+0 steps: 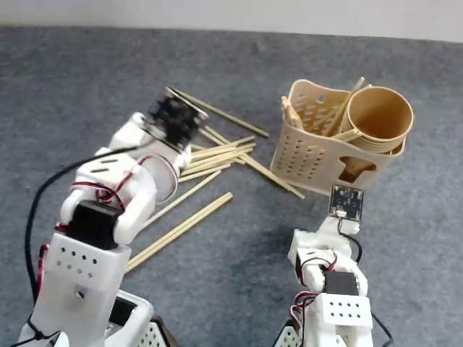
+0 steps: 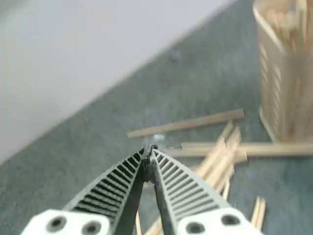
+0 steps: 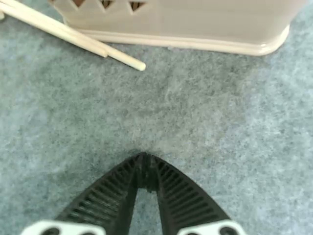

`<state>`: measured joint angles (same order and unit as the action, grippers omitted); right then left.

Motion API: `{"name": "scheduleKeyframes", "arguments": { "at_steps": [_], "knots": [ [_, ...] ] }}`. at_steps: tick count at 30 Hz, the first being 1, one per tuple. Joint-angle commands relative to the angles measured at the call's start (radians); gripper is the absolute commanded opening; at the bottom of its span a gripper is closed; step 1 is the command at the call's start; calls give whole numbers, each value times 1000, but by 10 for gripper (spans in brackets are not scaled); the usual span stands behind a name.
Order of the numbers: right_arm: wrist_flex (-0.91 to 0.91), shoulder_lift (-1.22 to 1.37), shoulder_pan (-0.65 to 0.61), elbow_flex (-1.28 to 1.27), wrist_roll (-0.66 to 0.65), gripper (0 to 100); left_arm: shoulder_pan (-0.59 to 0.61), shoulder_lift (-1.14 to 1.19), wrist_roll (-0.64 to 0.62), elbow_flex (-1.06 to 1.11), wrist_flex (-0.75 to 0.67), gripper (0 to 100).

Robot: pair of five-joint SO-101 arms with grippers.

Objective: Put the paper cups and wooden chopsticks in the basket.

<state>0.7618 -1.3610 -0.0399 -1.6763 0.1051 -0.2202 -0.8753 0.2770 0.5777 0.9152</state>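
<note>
A beige perforated basket [image 1: 318, 148] stands at the right and holds stacked paper cups [image 1: 380, 116] and a few wooden chopsticks [image 1: 340, 108]. More chopsticks [image 1: 217, 155] lie scattered on the grey carpet to its left. My left gripper [image 2: 149, 149] is shut with nothing between its fingers, hovering above the far end of that pile [image 2: 220, 156]; one chopstick [image 2: 186, 125] lies just beyond its tips. My right gripper [image 3: 144, 159] is shut and empty, low over the carpet in front of the basket's base [image 3: 195, 22], with two chopstick ends [image 3: 83, 41] beside it.
The left arm [image 1: 108, 210] rises from the near left, the right arm [image 1: 329, 282] from the near right. Two long chopsticks [image 1: 181, 224] lie nearer the left arm's base. A pale wall [image 1: 231, 14] borders the carpet at the back.
</note>
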Motion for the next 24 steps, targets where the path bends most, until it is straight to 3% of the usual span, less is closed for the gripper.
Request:
{"name": "scheduleKeyframes", "arguments": {
  "at_steps": [1, 6, 16, 24],
  "knots": [
    [-19, -12, -5, -94, 8, 6, -16, -28, -144, -108, -124, 7],
    [-19, -12, -5, -94, 8, 6, -42, -27, -259, -108, -313, 7],
    [-19, -12, -5, -94, 8, 6, -323, 35, -272, -116, -574, 7],
    [-19, -12, -5, -94, 8, 6, -344, 291, -273, -160, -841, 7]
  ]
}}
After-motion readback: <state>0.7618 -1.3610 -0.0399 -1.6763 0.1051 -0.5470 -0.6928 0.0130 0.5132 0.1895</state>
